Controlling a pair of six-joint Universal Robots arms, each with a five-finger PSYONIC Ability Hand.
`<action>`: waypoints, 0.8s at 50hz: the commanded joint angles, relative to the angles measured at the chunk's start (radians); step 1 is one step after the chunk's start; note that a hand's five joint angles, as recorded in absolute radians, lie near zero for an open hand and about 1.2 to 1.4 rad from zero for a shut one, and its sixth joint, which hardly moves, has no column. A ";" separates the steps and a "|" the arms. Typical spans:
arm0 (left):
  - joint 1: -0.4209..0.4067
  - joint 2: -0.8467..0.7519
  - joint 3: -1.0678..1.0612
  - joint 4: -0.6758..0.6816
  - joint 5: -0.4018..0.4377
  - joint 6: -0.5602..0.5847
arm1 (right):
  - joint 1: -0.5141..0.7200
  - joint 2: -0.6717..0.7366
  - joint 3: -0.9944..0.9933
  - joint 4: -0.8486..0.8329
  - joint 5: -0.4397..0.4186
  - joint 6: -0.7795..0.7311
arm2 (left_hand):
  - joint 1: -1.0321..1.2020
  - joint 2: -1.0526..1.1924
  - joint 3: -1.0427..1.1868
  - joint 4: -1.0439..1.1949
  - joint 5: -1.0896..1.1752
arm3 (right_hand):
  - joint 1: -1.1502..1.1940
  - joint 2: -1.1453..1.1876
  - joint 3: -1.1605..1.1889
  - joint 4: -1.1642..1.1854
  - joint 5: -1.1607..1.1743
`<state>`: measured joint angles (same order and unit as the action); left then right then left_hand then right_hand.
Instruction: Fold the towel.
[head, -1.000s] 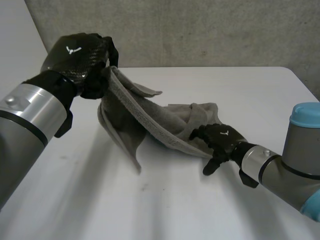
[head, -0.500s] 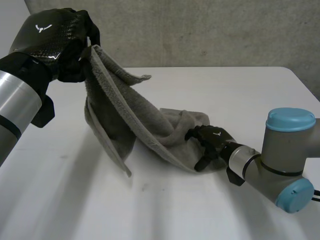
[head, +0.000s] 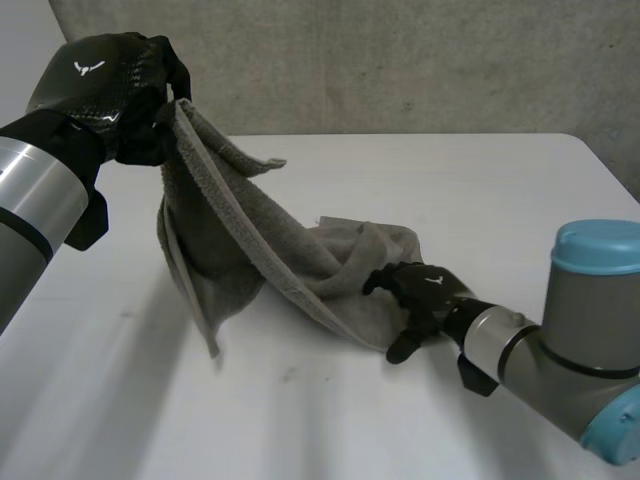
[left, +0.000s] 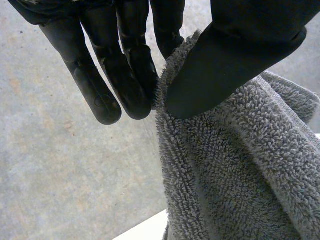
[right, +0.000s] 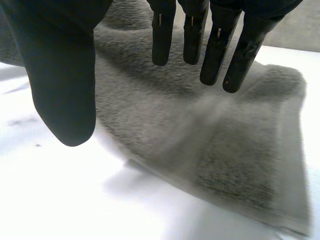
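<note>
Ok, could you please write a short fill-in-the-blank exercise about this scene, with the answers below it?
1. The left hand holds one end of the ____ towel up in the air.
2. It pinches the cloth between its fingers and its ____.
3. The towel's other end lies on the ____ table, by the right hand.
Missing words: grey; thumb; white.

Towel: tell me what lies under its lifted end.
Under the end of the towel pinched by the left hand, bare white table shows. Beneath its low end by the right hand, the table is covered.
</note>
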<state>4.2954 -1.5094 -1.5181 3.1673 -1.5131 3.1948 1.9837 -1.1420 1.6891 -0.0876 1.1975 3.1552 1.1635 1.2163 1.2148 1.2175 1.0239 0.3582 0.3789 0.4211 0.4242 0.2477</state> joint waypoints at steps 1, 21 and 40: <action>-0.006 0.014 0.015 -0.001 -0.004 -0.004 | 0.116 0.109 -0.084 -0.070 0.004 0.178 | 0.233 0.180 0.182 0.179 0.198 | 0.147 0.126 0.084 0.081 0.083; 0.058 0.015 0.012 -0.001 -0.009 -0.062 | 0.052 0.028 -0.123 -0.248 0.188 0.210 | 0.233 0.180 0.182 0.179 0.198 | 1.038 1.017 0.975 0.972 0.974; 0.096 -0.041 -0.016 -0.086 0.007 -0.046 | -0.152 -0.298 -0.486 0.585 -0.029 -0.442 | 0.233 0.180 0.182 0.179 0.198 | 1.038 1.017 0.975 0.972 0.974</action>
<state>4.3977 -1.5238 -1.5314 3.1376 -1.5094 3.1420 1.8171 -1.5347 1.3586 0.1502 1.1771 2.9023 1.1635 1.2163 1.2149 1.2176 1.0240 0.9624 1.1696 1.1836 1.1884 0.9775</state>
